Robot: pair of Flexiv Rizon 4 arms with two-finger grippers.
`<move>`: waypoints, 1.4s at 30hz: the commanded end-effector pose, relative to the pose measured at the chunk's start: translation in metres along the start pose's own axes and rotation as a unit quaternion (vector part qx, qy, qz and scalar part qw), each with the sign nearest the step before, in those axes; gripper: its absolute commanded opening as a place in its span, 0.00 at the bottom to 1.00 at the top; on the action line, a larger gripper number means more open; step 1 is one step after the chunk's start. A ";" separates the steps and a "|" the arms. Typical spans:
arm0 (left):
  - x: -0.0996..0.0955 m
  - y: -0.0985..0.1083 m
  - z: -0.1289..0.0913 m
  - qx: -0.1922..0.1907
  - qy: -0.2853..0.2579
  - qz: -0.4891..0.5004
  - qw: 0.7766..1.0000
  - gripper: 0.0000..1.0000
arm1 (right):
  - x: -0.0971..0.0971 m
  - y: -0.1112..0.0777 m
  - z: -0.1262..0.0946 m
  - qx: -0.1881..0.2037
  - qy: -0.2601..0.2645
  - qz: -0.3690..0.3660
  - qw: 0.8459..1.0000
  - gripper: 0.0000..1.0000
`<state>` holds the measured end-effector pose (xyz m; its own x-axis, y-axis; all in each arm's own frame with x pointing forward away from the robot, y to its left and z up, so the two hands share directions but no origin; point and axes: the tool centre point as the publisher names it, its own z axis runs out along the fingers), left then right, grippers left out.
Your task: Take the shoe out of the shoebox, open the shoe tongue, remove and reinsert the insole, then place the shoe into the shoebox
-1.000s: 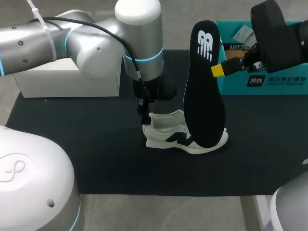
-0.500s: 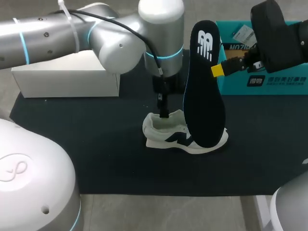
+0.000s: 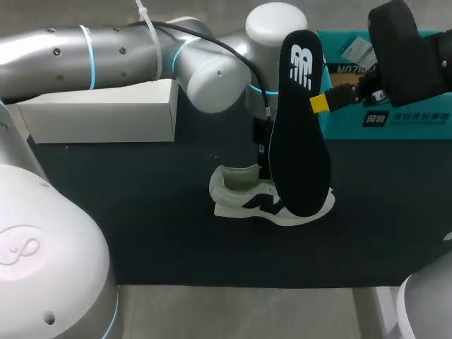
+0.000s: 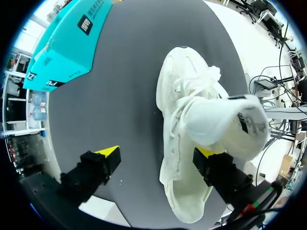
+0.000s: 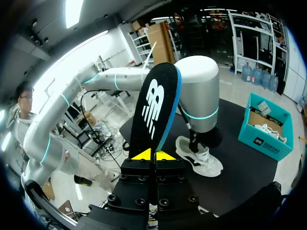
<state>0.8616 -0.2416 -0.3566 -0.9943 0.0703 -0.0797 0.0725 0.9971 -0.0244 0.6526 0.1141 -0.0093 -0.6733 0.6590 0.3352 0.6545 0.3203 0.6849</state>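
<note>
- the shoe (image 3: 244, 192), white with a dark mark on its side, sits on its sole near the middle of the black mat (image 3: 141, 226). it is outside the shoebox.
- in the left wrist view the tongue (image 4: 225, 125) stands raised and folded forward over loose laces, so the opening at the heel end is bare.
- the insole (image 3: 300, 127), black with a white logo and a blue edge, is out of the shoe and held upright in the air. in the head view it hides the shoe's front half.
- the right pincer (image 5: 153, 155) is clenched on the insole, which rises from between its two yellow tips.
- the left pincer (image 4: 158, 152) is released, with its fingers wide apart above the shoe. one yellow tip hangs over the mat beside the shoe and the other over the shoe's far edge. i cannot tell whether either touches it.
- the left arm (image 3: 106, 56) comes in from the left and reaches past the middle. its wrist stands just behind the insole in the head view.
- the shoebox (image 3: 395, 120), teal and open, stands at the mat's far right, well apart from the shoe. the right wrist view shows a brown inside with something white in it.
- a white box (image 3: 99, 116) stands at the mat's far left edge.
- the mat covers the bench to its near edge, and the grey floor shows as a strip along the near side.
</note>
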 end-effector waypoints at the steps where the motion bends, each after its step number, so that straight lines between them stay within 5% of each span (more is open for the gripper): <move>1: -0.005 0.004 0.015 0.008 0.008 0.001 1.000 1.00 | 0.000 0.003 0.003 0.003 0.000 0.001 1.000 0.00; 2: -0.005 0.005 0.016 0.007 0.010 0.001 1.000 1.00 | 0.000 0.003 0.003 0.003 0.000 0.001 1.000 0.00; 4: -0.003 0.005 0.020 0.005 0.011 0.003 1.000 0.77 | 0.000 0.003 0.003 0.003 0.000 0.001 1.000 0.00; 7: -0.001 0.006 0.026 0.002 0.015 0.005 1.000 0.00 | 0.000 0.003 0.003 0.003 0.000 0.001 1.000 0.00; 38: 0.009 0.005 0.033 -0.005 0.021 0.014 1.000 0.00 | 0.000 0.003 0.003 0.003 0.000 0.001 1.000 0.00; 42: 0.005 0.015 0.021 0.003 0.017 0.054 0.998 0.00 | 0.000 0.003 0.003 0.003 0.000 0.001 1.000 0.00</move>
<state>0.8578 -0.2361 -0.3890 -0.9905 0.1279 -0.0512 0.1284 0.9917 -0.0049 0.6526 0.1140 -0.0093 -0.6732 0.6591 0.3352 0.6545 0.3202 0.6849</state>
